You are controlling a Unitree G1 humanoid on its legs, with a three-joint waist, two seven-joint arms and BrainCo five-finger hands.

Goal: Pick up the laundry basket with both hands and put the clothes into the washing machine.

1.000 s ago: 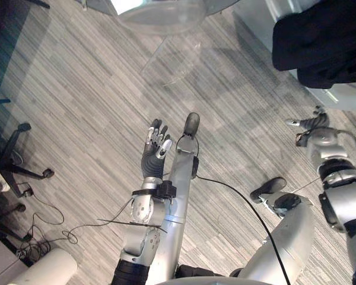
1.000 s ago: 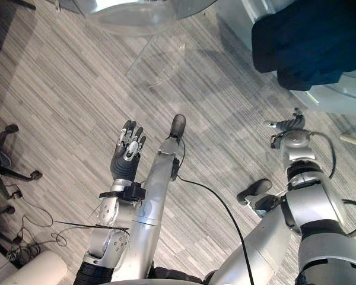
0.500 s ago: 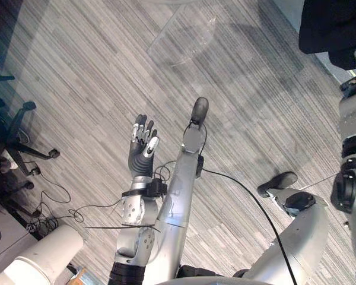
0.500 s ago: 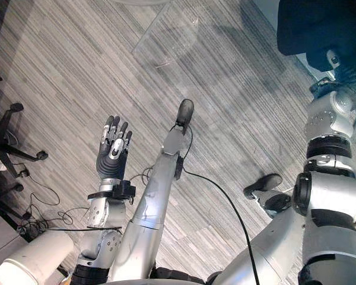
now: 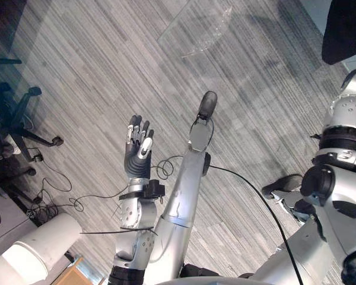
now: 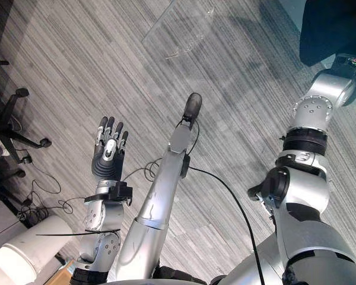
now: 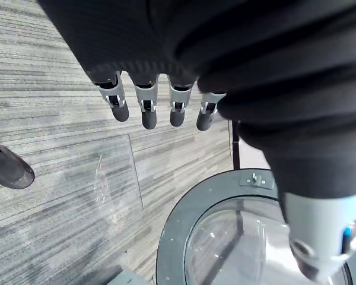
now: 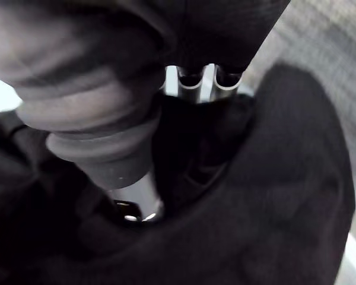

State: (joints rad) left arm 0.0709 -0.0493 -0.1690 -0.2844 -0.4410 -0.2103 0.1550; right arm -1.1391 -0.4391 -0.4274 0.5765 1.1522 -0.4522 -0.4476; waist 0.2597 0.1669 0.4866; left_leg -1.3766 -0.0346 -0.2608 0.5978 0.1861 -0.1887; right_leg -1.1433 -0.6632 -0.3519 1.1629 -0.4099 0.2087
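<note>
This is an office-like test room. Grey striped carpet tiles (image 5: pixel 95 71) cover the floor, and black swivel chairs on castor bases (image 5: pixel 15 116) stand at the left. A dark-rimmed round glass washing-machine door (image 7: pixel 172 237) stands over the same carpet.

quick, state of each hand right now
left hand: open, holding nothing
right hand: buried in the dark clothes, cannot tell

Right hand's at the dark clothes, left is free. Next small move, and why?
Probably close the right hand on the dark garment: its wrist view shows it pushed into the cloth, hold unclear. The left hand is open and empty, with the washer door ahead of it.
</note>
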